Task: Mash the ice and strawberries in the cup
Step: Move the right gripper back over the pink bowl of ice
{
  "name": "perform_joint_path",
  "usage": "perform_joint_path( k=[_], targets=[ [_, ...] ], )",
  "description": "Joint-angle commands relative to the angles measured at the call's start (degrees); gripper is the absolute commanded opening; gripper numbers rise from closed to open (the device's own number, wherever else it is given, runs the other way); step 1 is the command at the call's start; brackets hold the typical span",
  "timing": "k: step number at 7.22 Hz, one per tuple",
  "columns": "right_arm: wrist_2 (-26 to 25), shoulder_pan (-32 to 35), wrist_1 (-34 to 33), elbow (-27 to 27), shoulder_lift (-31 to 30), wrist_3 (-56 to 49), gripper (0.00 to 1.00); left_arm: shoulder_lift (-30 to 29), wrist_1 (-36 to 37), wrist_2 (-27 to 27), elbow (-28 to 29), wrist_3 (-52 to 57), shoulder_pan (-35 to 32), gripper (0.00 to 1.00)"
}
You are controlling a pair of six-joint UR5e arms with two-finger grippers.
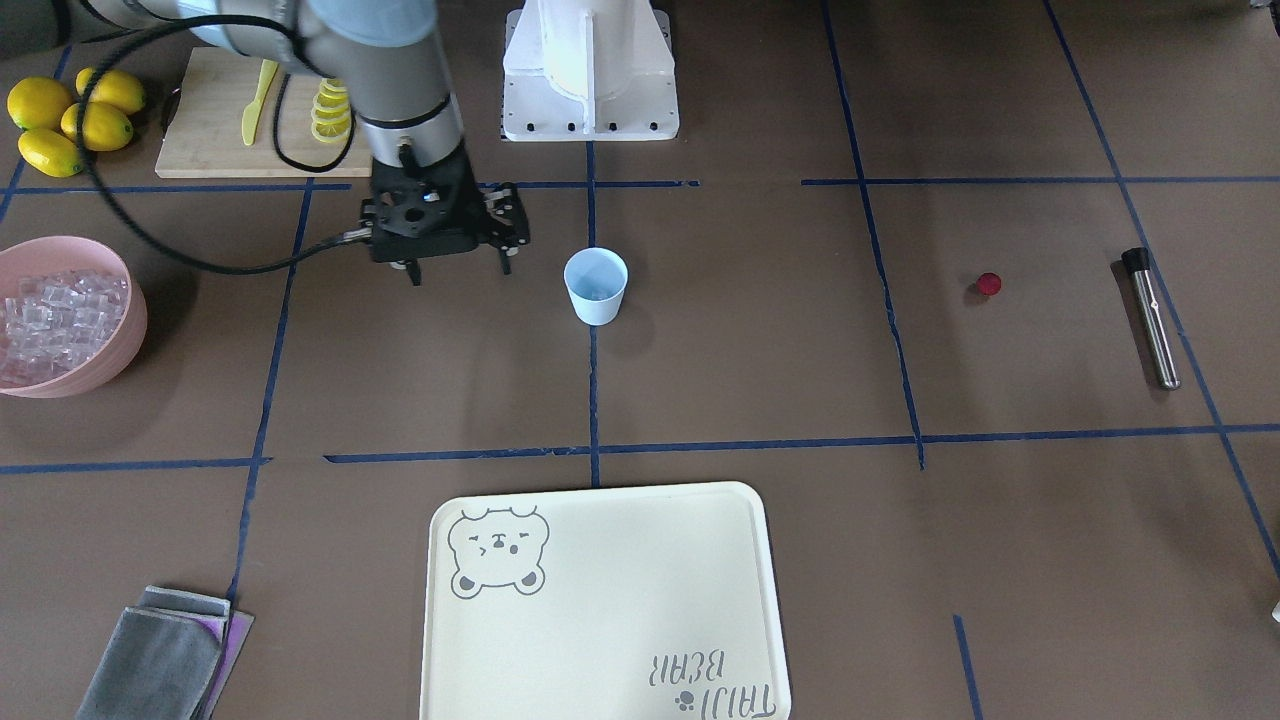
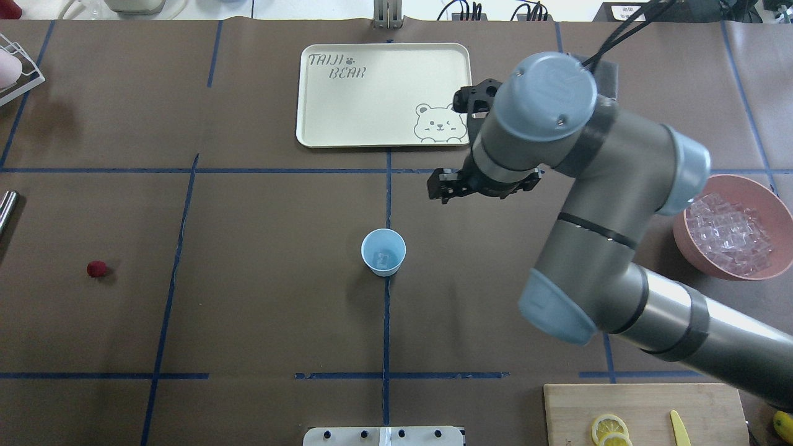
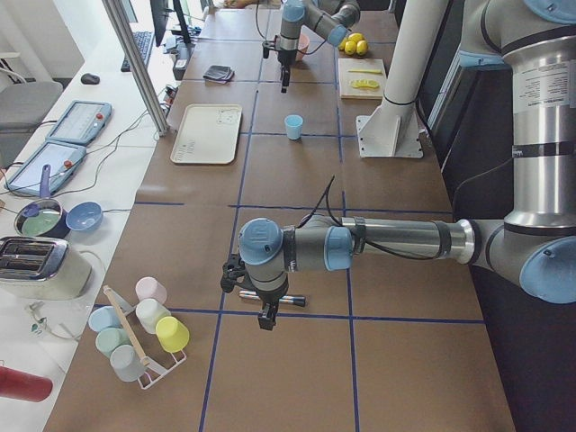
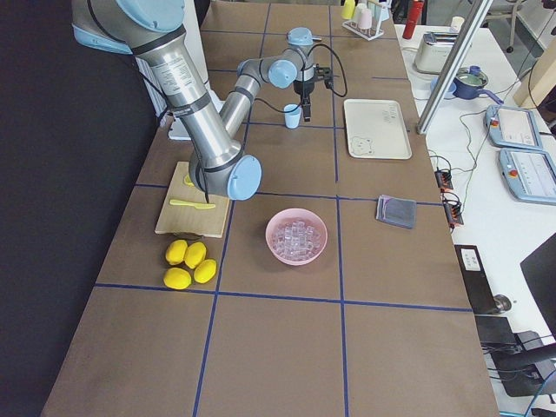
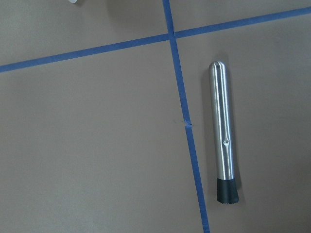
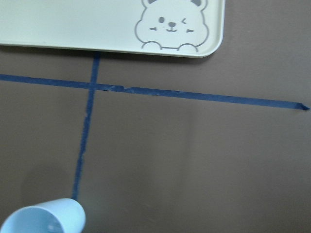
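Exterior front-facing view: right end effector [image 1: 460, 270], spread open and empty, hangs just left of the cup [image 1: 596, 285]; strawberry [image 1: 988, 284] lies far right.

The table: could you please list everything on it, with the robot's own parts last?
cup: one, pale blue, centre, upright
bowl: one, pink, robot's right side
ice: many cubes, clear, in the bowl; seemingly one in the cup
strawberry: one, red, left side
muddler: one, steel, black tip, beyond the strawberry
tray: one, cream, bear print, operators' side
lemons: four, yellow, far right corner
board: one, wooden, bearing lemon slices and a yellow knife
cloth: one, grey, right of the tray
rack: one, wire, holding pastel cups, far left end
right gripper: black, open, beside the cup
left gripper: black, above the muddler; open
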Motion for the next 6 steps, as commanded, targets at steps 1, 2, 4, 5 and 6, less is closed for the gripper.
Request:
perform_joint_path(
  k=[1, 2, 4, 5, 6],
  targets=[
    [7.1, 10.1, 0.3, 5.4, -12.9, -11.6, 0.99, 0.1, 0.0, 0.0, 0.0, 0.0, 0.0, 1.0],
    [10.8, 14.9, 0.3, 5.9, -17.3, -18.1, 0.99, 0.1, 0.0, 0.0, 0.0, 0.0, 0.0, 1.0],
    [12.6, 20.8, 0.3, 7.9, -26.5, -26.2, 0.98, 0.1, 0.0, 0.0, -0.1, 0.0, 0.0, 1.0],
    [12.8, 21.6, 3.2, 7.9, -30.3, -26.4, 0.98, 0.1, 0.0, 0.0, -0.2, 0.1, 0.0, 1.0],
    [12.8, 21.6, 10.8, 6.8, -35.6, -26.2, 0.97, 0.0, -0.1, 0.0, -0.2, 0.1, 0.0, 1.0]
  ],
)
